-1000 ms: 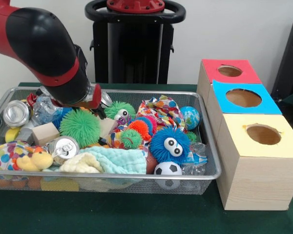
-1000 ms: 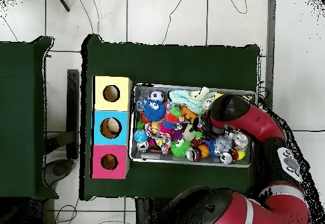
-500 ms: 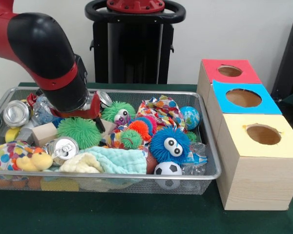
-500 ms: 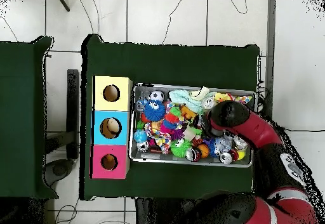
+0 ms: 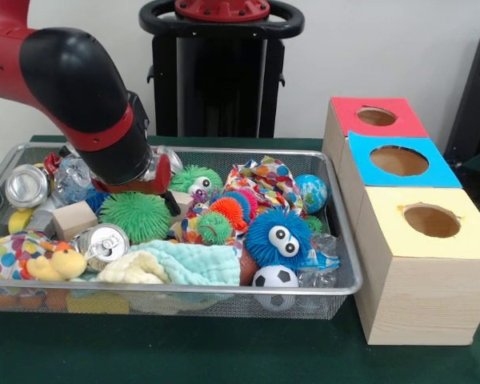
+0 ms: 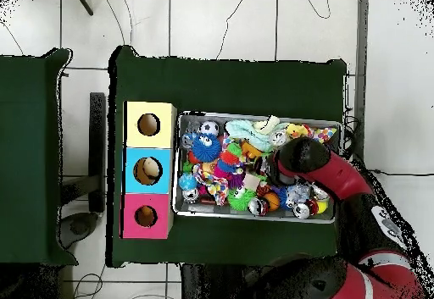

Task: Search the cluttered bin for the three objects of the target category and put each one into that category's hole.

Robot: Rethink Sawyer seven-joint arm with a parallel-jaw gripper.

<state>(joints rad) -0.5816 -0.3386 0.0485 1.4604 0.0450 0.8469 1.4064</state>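
My gripper point(image 5: 167, 197) is down in the wire bin point(image 5: 336, 210), among the toys left of centre, and the black and red arm hides most of it. It sits just above a green spiky ball point(image 5: 134, 216) and next to a green fuzzy creature with eyes point(image 5: 194, 181); the overhead view shows the gripper point(image 6: 268, 168) near the bin's middle. Close by lie a wooden block point(image 5: 74, 218), two cans point(image 5: 26, 186) point(image 5: 106, 240), a blue fuzzy ball with eyes point(image 5: 278, 236), a soccer ball point(image 5: 274, 278) and a globe ball point(image 5: 311, 192). I cannot make out anything held.
Beside the bin stand three wooden boxes with holes, topped red point(image 5: 377, 117), blue point(image 5: 398, 161) and yellow point(image 5: 431, 221). In the overhead view a tan object shows inside the blue box's hole point(image 6: 148, 170). A mint cloth point(image 5: 184, 264) and plush duck point(image 5: 56, 260) fill the bin's front.
The gripper has sunk a little lower into the toys and edged toward the bin's middle. The green spiky ball has shifted slightly under it.
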